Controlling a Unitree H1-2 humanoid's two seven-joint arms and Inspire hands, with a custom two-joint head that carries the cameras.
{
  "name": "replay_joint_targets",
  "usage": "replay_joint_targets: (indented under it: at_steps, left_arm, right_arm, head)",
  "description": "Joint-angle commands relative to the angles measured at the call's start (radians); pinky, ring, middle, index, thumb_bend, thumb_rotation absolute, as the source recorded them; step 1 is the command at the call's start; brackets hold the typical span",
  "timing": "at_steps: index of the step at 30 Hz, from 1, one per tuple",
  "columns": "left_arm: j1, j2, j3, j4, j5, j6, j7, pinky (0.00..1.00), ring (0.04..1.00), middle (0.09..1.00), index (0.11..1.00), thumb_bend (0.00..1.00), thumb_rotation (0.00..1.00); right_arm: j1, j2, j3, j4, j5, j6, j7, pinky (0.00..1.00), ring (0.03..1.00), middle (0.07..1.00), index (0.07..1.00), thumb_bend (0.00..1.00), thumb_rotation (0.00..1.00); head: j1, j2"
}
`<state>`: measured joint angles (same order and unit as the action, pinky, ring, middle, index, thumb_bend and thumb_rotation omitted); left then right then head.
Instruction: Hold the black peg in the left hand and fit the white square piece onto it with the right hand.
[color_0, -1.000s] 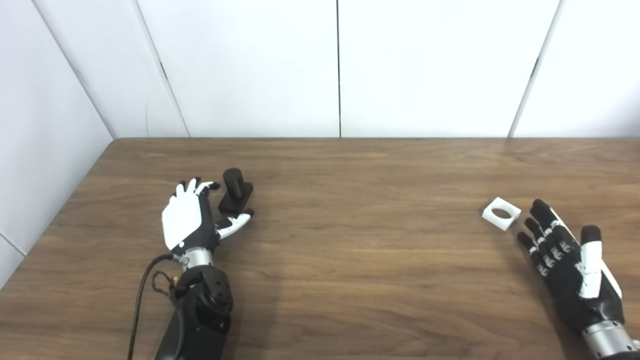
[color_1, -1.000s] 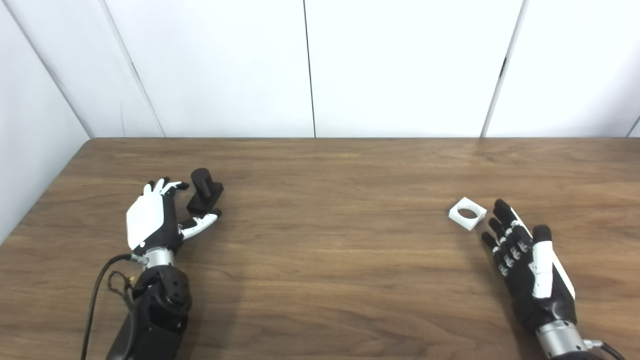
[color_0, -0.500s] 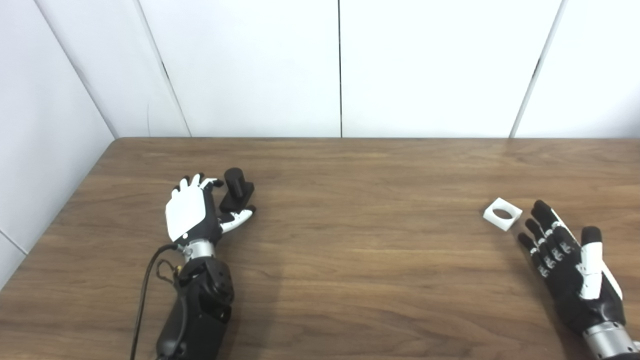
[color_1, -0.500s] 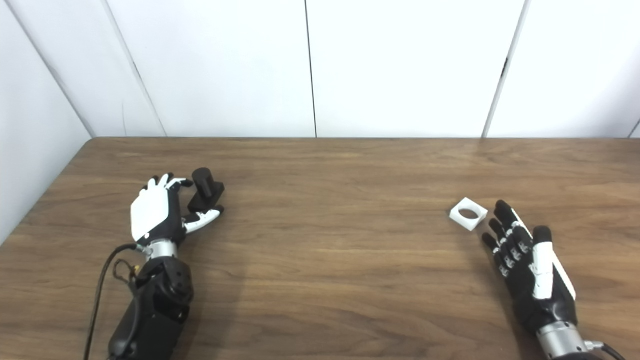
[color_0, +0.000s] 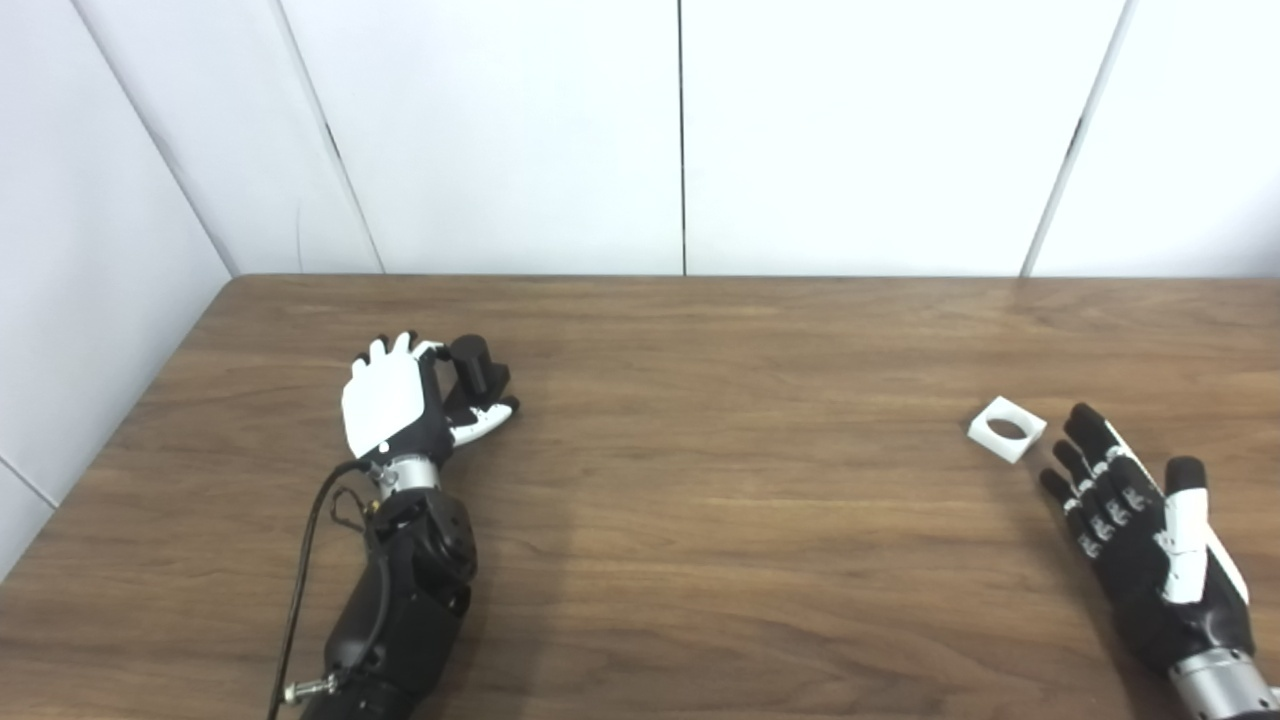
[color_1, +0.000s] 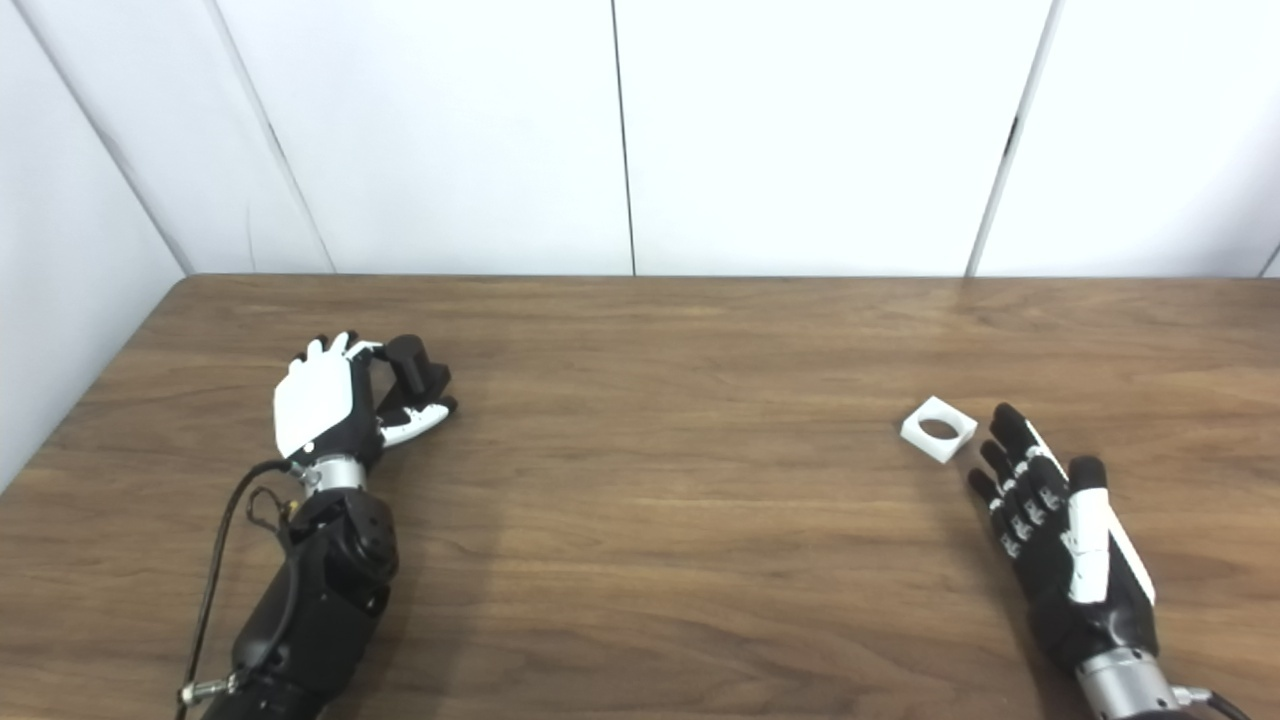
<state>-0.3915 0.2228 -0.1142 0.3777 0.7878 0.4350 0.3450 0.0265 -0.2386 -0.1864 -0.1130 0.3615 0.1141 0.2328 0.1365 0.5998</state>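
Since a second ago the left hand (color_0: 392, 410) has slid forward along the tabletop (color_0: 700, 480), and its fingers and thumb now sit around the black peg (color_0: 475, 365) rather than short of it. Whether they have clamped yet I cannot tell; the peg stands upright on its square base, still resting on the wood, just right of the palm. The right hand (color_0: 1140, 520) has barely shifted. It lies flat near the right edge, fingers spread and empty, palm up.

What the coming move turns on is the white square piece (color_0: 1006, 428): it lies flat, hole facing up, just beyond and to the left of the right hand's fingertips (color_0: 1078, 415), close but apart. That hand is by far the nearer one. Between peg and piece runs a long stretch of bare wood, with nothing standing in the way.
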Motion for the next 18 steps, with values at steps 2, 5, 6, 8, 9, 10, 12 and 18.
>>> replay_joint_targets:
  at_steps: [2,5,6,8,9,10,12,18]
  left_arm:
    - [-0.067,0.031,-0.006,0.015,0.01,0.001,0.023,1.0,0.993,0.943,0.724,0.78,0.41]
    - [-0.078,0.034,-0.01,0.027,0.007,0.001,0.026,1.0,0.994,0.943,0.693,0.76,0.4]
    - [-0.08,0.035,-0.011,0.028,0.007,0.001,0.028,1.0,0.992,0.937,0.653,0.74,0.37]
    - [-0.083,0.037,-0.013,0.03,0.008,0.002,0.032,1.0,0.989,0.93,0.611,0.72,0.34]
    - [-0.084,0.037,-0.014,0.03,0.009,0.003,0.033,1.0,0.987,0.925,0.594,0.71,0.32]
    - [-0.084,0.038,-0.016,0.029,0.01,0.001,0.037,1.0,0.986,0.921,0.581,0.71,0.29]
    - [-0.082,0.04,-0.018,0.026,0.008,-0.005,0.042,1.0,0.981,0.911,0.55,0.7,0.2]
    - [-0.078,0.04,-0.014,0.017,-0.006,-0.018,0.047,0.99,0.983,0.91,0.522,0.72,0.12]
  right_arm:
    - [0.006,-0.012,-0.004,-0.02,0.001,-0.007,0.001,0.98,1.0,1.0,0.962,0.72,1.0]
    - [0.009,-0.011,-0.007,-0.023,0.0,-0.004,-0.004,0.98,1.0,0.995,0.96,0.72,1.0]
    - [0.009,-0.012,-0.008,-0.022,0.0,-0.005,-0.003,0.98,1.0,0.996,0.961,0.73,1.0]
    - [0.009,-0.012,-0.008,-0.023,0.001,-0.006,-0.003,0.98,1.0,0.998,0.962,0.73,1.0]
    - [0.008,-0.012,-0.007,-0.024,0.001,-0.005,-0.003,0.98,1.0,0.998,0.963,0.72,1.0]
    - [0.009,-0.013,-0.007,-0.026,0.002,-0.003,-0.002,0.98,1.0,1.0,0.965,0.72,1.0]
    - [0.009,-0.013,-0.007,-0.028,0.001,-0.005,-0.001,0.97,1.0,0.998,0.966,0.72,1.0]
    - [0.006,-0.014,-0.007,-0.024,0.01,-0.007,0.006,0.97,1.0,1.0,0.969,0.72,1.0]
  head:
    - [0.002,0.001]
    - [0.003,0.004]
    - [0.003,0.004]
    - [0.003,0.004]
    - [0.003,0.004]
    - [0.007,0.007]
    - [0.007,0.007]
    - [0.01,0.011]
